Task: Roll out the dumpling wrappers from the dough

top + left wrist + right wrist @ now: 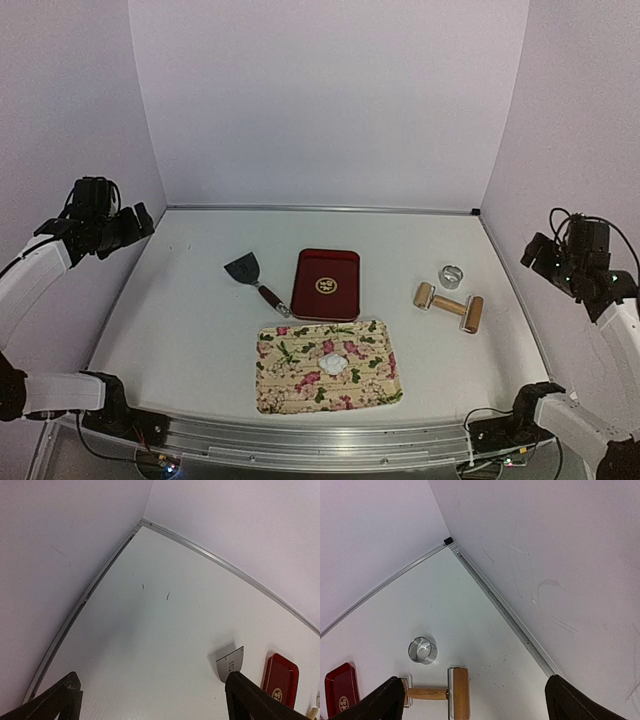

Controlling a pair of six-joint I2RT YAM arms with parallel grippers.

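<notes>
Dough point(333, 363); left tool point(138, 222), right tool point(536, 250) aloft

surface: white table point(190, 300) | centre: red tray point(326, 262), lying flat | 9 o'clock of tray: scraper point(248, 270), handle end near the tray's edge | 3 o'clock: metal ring point(452, 276), wooden roller point(449, 306) just beside it at 6 | 6 o'clock of tray: flowered mat point(290, 375), close to the near edge

Nothing is reading clearly: the gold emblem point(326, 286) on the red tray point(330, 263) and a tiny stamp point(230, 665) on the scraper blade point(236, 656) are showing only as blurs.
</notes>
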